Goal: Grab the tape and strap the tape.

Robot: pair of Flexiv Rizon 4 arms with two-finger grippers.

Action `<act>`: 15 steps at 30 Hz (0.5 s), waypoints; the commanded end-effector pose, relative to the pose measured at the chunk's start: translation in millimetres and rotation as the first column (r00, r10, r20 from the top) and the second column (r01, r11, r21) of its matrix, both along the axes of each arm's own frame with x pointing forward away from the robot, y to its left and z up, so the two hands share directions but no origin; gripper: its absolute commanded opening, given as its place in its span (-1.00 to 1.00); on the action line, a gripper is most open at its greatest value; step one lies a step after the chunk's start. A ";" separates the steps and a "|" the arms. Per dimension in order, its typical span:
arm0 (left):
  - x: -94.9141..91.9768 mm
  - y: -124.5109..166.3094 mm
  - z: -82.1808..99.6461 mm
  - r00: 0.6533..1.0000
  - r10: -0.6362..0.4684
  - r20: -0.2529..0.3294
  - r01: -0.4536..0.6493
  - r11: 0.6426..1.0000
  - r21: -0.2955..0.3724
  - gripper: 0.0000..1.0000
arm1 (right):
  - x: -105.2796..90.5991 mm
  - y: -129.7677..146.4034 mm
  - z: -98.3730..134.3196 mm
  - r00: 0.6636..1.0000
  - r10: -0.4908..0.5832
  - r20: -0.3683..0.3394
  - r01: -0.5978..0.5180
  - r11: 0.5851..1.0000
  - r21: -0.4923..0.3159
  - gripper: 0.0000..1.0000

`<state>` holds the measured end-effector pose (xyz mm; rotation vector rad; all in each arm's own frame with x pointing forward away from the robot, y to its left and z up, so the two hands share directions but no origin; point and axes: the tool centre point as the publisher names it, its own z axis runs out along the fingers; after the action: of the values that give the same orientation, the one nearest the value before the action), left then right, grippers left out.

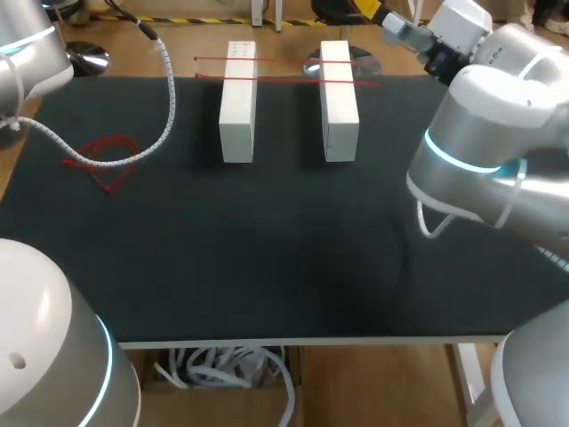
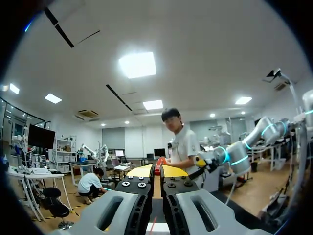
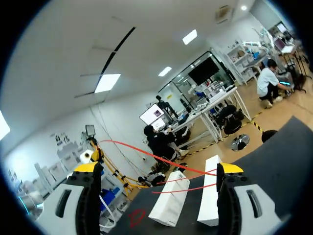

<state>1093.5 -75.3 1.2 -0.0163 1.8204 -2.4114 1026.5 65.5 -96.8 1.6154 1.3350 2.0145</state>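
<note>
Two white blocks stand side by side at the back of the dark mat. Two thin strands of red tape lie across their far ends. In the left wrist view my left gripper is raised and shut, with a sliver of red tape pinched between its yellow tips. My right gripper stands wide open above the mat with nothing between its fingers. Ahead of it are both blocks and the red tape. In the head view my right gripper sits at the far edge, to the right of the right block.
A loose tangle of red tape lies on the left of the black mat. A white coiled cable hangs from my left arm and drapes over that tangle. My right arm's bulky elbow overhangs the mat's right side.
</note>
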 end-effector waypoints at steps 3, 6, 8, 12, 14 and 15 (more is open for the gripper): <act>1.0 0.3 -0.6 1.000 -0.003 0.001 0.003 1.000 0.000 -1.00 | 3.8 15.1 1.0 0.906 -0.346 0.243 0.245 0.899 0.363 1.00; 1.0 0.3 -0.6 1.000 -0.003 0.001 0.003 1.000 0.000 -1.00 | 4.5 14.9 1.8 0.929 -0.250 0.273 0.195 0.957 0.213 1.00; 1.0 0.3 -0.6 1.000 -0.003 0.001 0.003 1.000 0.000 -1.00 | 4.5 14.9 1.8 0.929 -0.250 0.273 0.195 0.957 0.213 1.00; 1.0 0.3 -0.6 1.000 -0.003 0.001 0.003 1.000 0.000 -1.00 | 4.5 14.9 1.8 0.929 -0.250 0.273 0.195 0.957 0.213 1.00; 1.0 0.3 -0.6 1.000 -0.003 0.001 0.003 1.000 0.000 -1.00 | 4.5 14.9 1.8 0.929 -0.250 0.273 0.195 0.957 0.213 1.00; 1.0 0.3 -0.6 1.000 -0.003 0.001 0.003 1.000 0.000 -1.00 | 4.5 14.9 1.8 0.929 -0.250 0.273 0.195 0.957 0.213 1.00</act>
<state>1093.4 -75.3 1.2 -0.0163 1.8204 -2.4115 1030.9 79.5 -90.7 1.5094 1.1509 2.1203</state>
